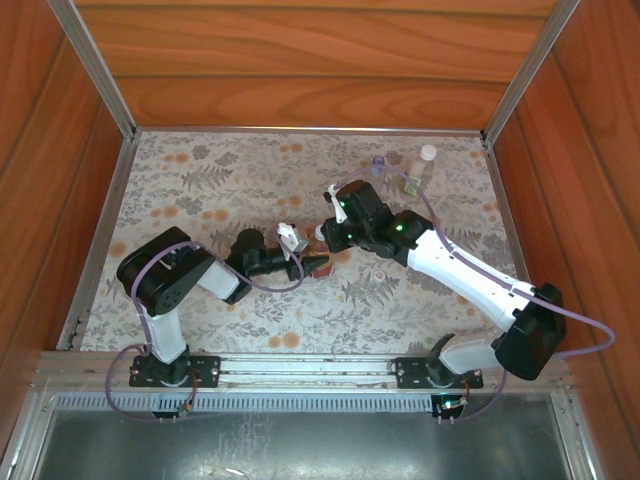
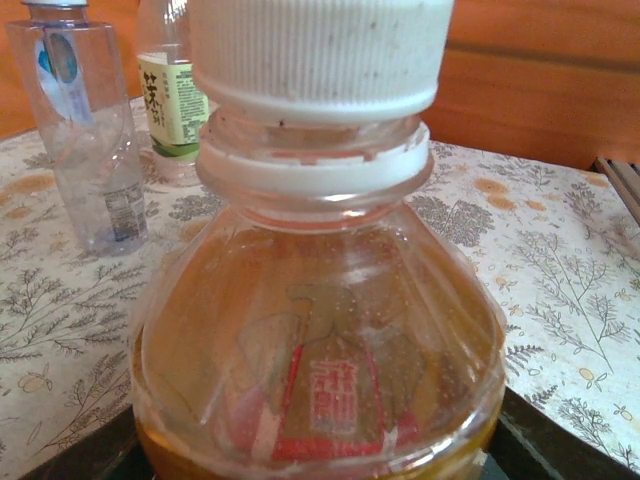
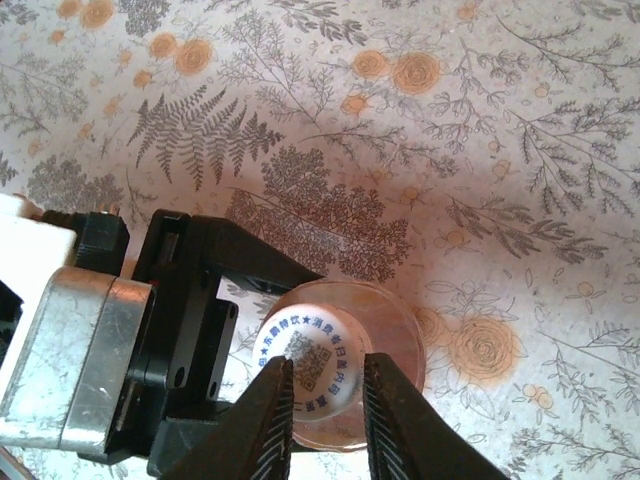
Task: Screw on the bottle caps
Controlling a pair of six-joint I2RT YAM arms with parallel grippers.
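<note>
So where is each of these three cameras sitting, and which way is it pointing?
Top external: high behind, looking down on the table; left arm and right arm show.
Left wrist: sideways, close on the amber bottle; the left fingers darken the bottom corners.
Right wrist: straight down on the white cap; the right fingers flank it.
Shared: both wrist views show that capped bottle.

Soft, even daylight fills the top view, warming the wood walls (image 1: 300, 60) and leaving only faint shadows on the tablecloth (image 1: 200, 190). From the left wrist the amber bottle (image 2: 320, 340) sits very close and slightly soft, its white cap (image 2: 320, 50) bright. From the right wrist the cloth glows pale at right and is dimmer at left.
</note>
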